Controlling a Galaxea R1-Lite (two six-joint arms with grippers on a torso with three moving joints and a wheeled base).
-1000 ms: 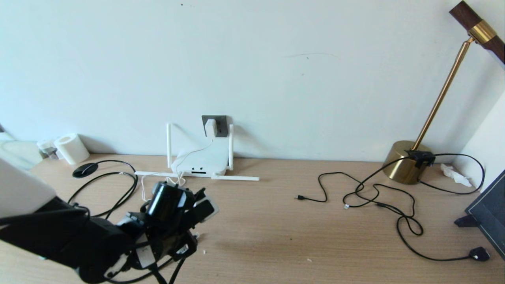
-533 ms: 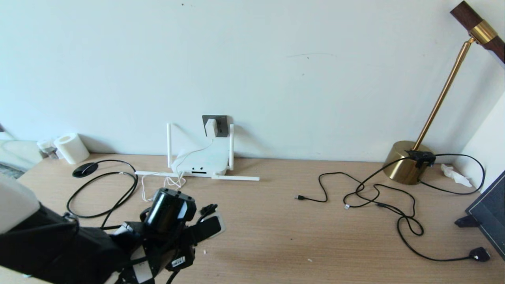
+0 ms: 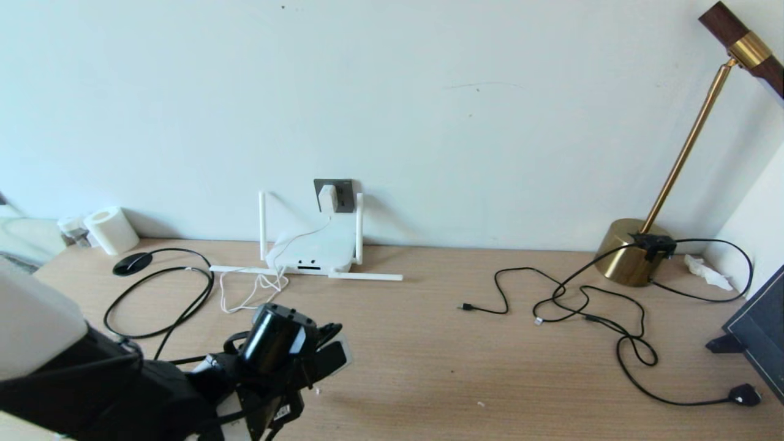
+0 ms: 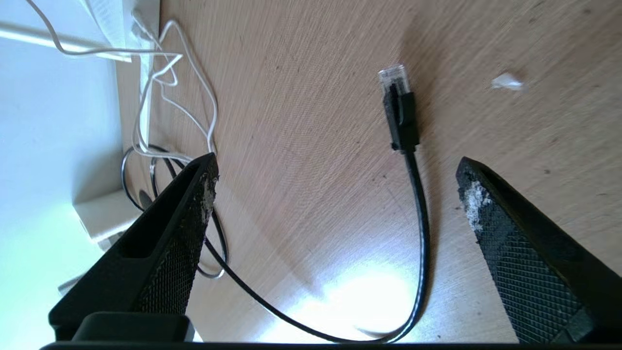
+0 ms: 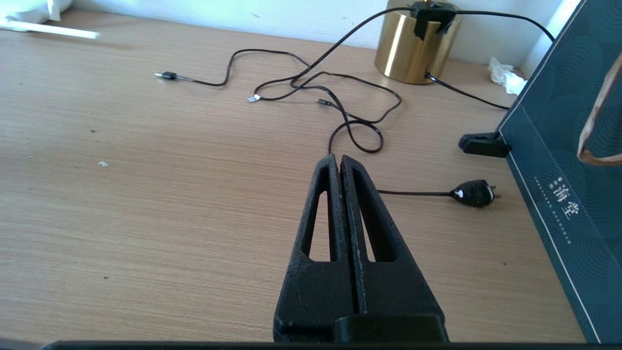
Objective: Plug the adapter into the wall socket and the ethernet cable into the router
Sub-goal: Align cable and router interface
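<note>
We judge the adapter [image 3: 327,198] already seated in the wall socket [image 3: 343,187], so the step in hand is picking up the ethernet cable [image 4: 401,121]. It lies flat on the worktop [image 3: 490,367], clear tip pointing right, not towards the router [image 3: 312,251], which stands at about twelve o'clock from the left tool [image 4: 335,194]. That tool hangs over the plug, released and wide. We should lower it squarely, close on the black boot behind the clear tip, and keep the clip side free. The right tool [image 5: 340,160] is clenched empty over the worktop near four o'clock.
</note>
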